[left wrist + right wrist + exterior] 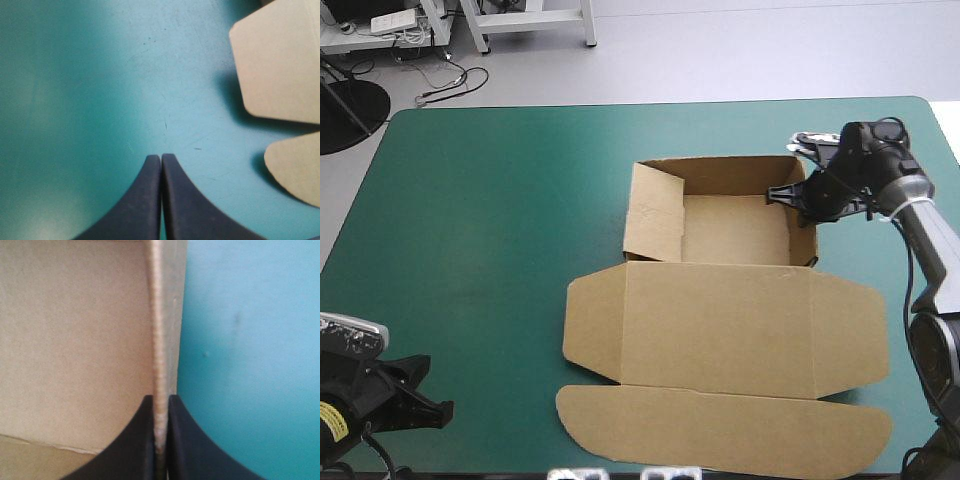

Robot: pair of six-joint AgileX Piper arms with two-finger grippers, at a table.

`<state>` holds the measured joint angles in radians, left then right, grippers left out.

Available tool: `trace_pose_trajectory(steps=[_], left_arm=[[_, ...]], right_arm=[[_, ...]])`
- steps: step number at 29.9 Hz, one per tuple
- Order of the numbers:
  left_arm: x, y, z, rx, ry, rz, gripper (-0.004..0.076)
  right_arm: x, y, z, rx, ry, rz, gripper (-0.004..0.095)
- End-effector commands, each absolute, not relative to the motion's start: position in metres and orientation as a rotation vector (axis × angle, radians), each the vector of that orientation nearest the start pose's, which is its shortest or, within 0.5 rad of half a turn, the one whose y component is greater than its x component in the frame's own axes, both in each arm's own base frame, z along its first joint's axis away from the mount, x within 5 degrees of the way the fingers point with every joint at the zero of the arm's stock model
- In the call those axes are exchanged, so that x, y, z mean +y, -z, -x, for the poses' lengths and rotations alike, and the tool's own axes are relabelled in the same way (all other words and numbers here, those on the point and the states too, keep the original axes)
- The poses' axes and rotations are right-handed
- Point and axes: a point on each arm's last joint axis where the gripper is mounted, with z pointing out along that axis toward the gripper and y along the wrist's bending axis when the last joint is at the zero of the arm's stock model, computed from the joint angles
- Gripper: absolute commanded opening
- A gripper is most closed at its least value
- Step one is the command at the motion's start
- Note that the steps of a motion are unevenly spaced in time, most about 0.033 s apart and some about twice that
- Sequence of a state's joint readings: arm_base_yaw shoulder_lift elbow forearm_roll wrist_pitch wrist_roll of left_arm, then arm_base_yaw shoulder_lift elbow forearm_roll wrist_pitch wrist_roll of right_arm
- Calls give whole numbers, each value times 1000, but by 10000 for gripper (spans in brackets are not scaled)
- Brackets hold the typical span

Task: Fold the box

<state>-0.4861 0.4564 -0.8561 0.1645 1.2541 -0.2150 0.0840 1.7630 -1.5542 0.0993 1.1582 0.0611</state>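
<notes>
Your right gripper [788,193] has its black fingers [142,440] pressed almost together on the right wall [157,315] of the brown box [720,320], gripping that wall's upper edge from above, with the tray's inside on one side and the bare teal-green cover [480,220] on the other. You'll find the box right of the table's middle: an open tray [735,235] at the far end with its walls raised, the left wall [655,215] leaning inward, and the lid [740,325] lying flat toward the near edge, ending in a long flap with rounded ends [720,430]. Your left gripper [445,410] sits at the table's near left corner, well apart from the box, its fingers [145,200] meeting in a point with nothing between them, and two corners of the lid's flaps [285,65] lie ahead and to one side.
</notes>
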Motion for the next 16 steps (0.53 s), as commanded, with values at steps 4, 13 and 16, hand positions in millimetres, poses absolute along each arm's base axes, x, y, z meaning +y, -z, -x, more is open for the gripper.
trace_pose_trajectory(steps=[4,13,16], left_arm=[[-2,-341,-36,2334,160,-210,-10],[-2,-334,-36,2350,152,-213,-10],[-2,-334,-36,2350,152,-213,-10]], right_arm=[[-33,-329,-351,2818,33,-142,-20],[-116,-331,-337,2764,188,-346,-20],[-143,-332,-330,2724,215,-448,-20]])
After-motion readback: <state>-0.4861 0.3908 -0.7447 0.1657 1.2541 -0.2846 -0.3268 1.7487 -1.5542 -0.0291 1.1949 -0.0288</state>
